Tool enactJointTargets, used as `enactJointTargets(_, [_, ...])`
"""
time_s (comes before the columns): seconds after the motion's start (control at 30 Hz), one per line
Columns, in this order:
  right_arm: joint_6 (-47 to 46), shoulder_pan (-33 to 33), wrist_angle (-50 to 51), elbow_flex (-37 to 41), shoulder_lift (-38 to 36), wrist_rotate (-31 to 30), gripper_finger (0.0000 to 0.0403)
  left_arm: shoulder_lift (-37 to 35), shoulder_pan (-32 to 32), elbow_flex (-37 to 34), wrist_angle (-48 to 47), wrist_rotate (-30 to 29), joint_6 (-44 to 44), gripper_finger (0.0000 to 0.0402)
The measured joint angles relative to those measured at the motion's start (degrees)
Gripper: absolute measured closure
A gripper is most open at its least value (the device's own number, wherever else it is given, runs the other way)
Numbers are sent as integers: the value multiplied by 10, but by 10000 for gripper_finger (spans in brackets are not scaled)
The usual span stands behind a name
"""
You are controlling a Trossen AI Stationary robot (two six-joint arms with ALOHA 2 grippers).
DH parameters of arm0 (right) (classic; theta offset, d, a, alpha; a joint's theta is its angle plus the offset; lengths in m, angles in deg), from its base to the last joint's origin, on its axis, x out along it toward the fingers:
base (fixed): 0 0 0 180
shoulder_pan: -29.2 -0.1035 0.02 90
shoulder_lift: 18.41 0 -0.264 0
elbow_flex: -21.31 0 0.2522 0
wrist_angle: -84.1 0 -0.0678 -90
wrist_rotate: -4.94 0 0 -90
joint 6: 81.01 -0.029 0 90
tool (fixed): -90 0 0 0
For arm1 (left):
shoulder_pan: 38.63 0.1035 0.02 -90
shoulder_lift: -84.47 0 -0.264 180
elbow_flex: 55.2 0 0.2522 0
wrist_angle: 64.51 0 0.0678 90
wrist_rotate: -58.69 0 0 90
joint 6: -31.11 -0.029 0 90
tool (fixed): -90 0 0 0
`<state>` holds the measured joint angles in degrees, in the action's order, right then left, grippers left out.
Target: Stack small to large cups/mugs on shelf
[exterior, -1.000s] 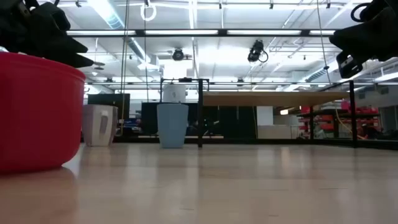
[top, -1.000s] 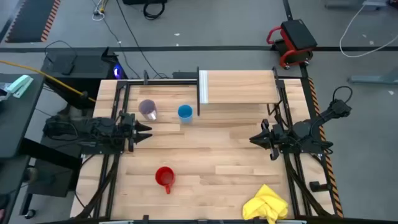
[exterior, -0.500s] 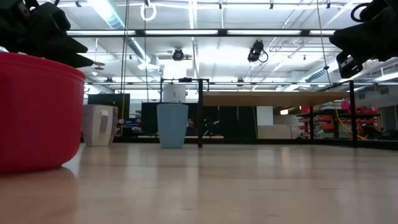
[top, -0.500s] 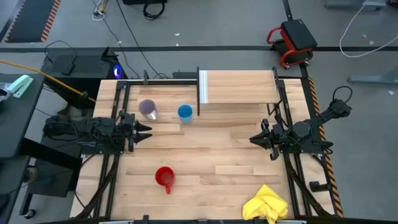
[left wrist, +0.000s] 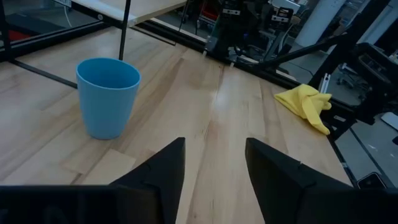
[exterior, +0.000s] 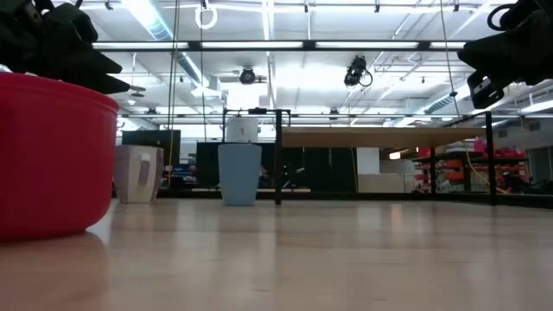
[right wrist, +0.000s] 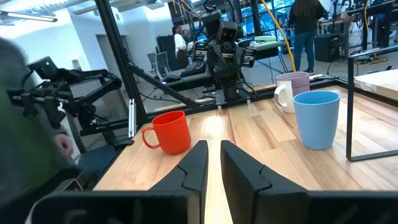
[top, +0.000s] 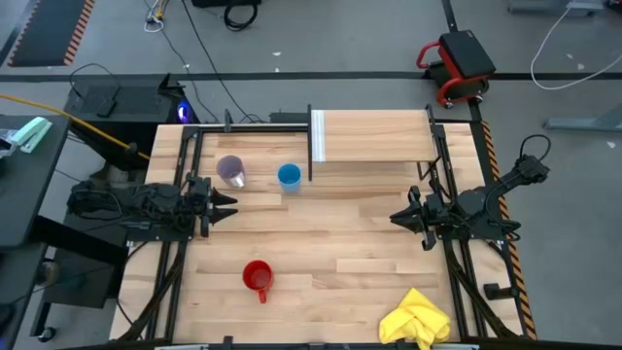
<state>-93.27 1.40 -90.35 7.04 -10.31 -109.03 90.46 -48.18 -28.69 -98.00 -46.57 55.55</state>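
Note:
The red mug [top: 258, 277] stands upright on its base near the table's near edge, handle toward the near side, and looms close in the low view [exterior: 52, 155]. The purple-grey cup [top: 231, 171] and the light-blue cup [top: 289, 176] stand upright side by side toward the far edge, left of the shelf [top: 379, 136] and its white end panel [top: 317, 136]. My left gripper [top: 229, 202] hovers open at the table's left side, just near of the purple-grey cup; its wrist view shows the blue cup [left wrist: 109, 96]. My right gripper [right wrist: 214, 149] hovers at the right side, open by a narrow gap, touching nothing.
A crumpled yellow cloth [top: 418, 319] lies at the near right corner. Black frame posts [top: 194, 146] stand along both table sides. Bare plank tabletop [top: 340, 224] lies between the two grippers. People stand in the room beyond the table [right wrist: 305, 25].

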Motion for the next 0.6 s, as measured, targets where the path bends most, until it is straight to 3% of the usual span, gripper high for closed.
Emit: enactJointTargets(0.6, [0,0,0,0,0,0,353,0,0,0,1,0,0,227])
